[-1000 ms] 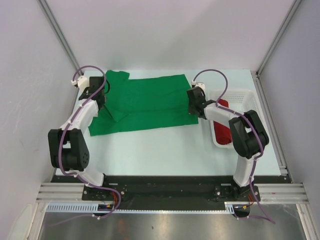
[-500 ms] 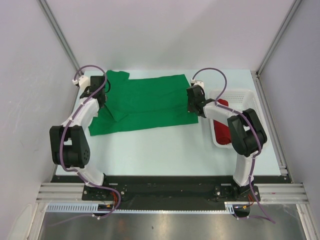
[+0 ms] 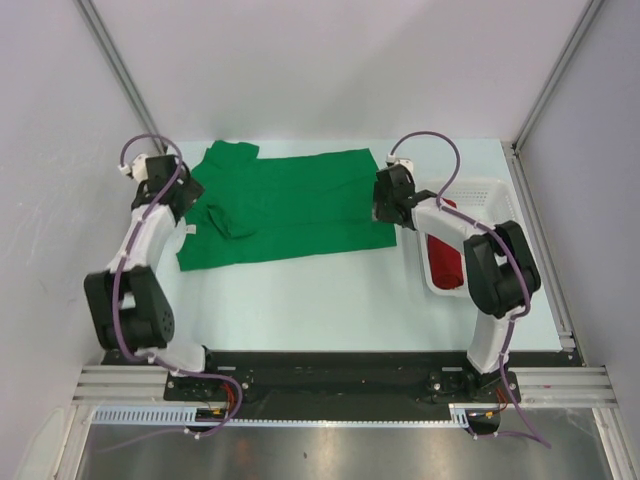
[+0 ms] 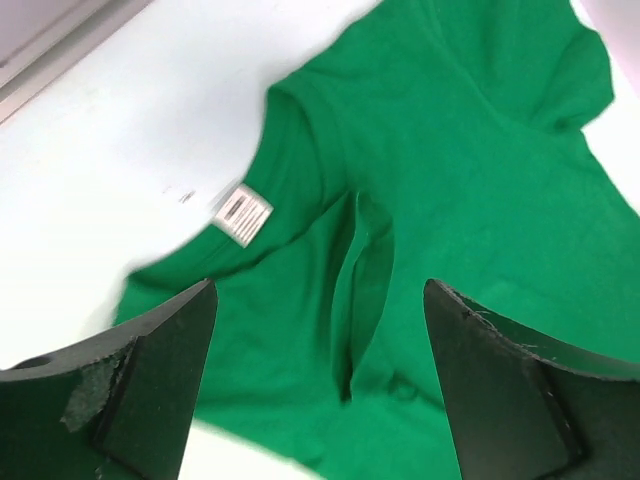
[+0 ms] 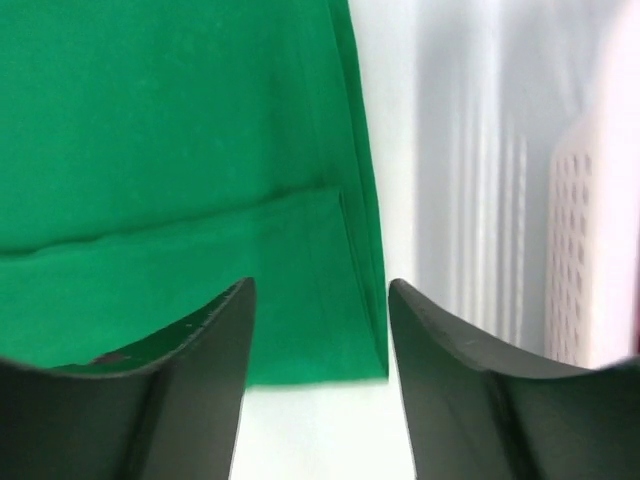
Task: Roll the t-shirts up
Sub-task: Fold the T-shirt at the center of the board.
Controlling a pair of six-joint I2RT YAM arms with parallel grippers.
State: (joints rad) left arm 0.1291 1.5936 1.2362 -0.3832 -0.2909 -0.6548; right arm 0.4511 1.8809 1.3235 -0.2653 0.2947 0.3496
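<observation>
The green t-shirt (image 3: 290, 205) lies spread flat across the back of the table, with a small raised fold (image 3: 235, 220) near its left end. In the left wrist view its white neck label (image 4: 241, 214) and a crease (image 4: 355, 290) show. My left gripper (image 3: 180, 200) hovers over the shirt's left edge, open (image 4: 318, 300), holding nothing. My right gripper (image 3: 385, 212) stands open (image 5: 320, 290) over the shirt's right near corner (image 5: 370, 360), not touching the cloth. The red t-shirt (image 3: 443, 258) lies rolled in the basket.
A white mesh basket (image 3: 485, 190) stands at the right, close beside the right arm; its wall (image 5: 590, 250) shows in the right wrist view. White walls with metal rails (image 3: 120, 70) enclose the table on three sides.
Both grippers went from shut to open and let go of the green shirt. The left gripper drew back to the left, and the lifted cloth dropped into a small fold.
</observation>
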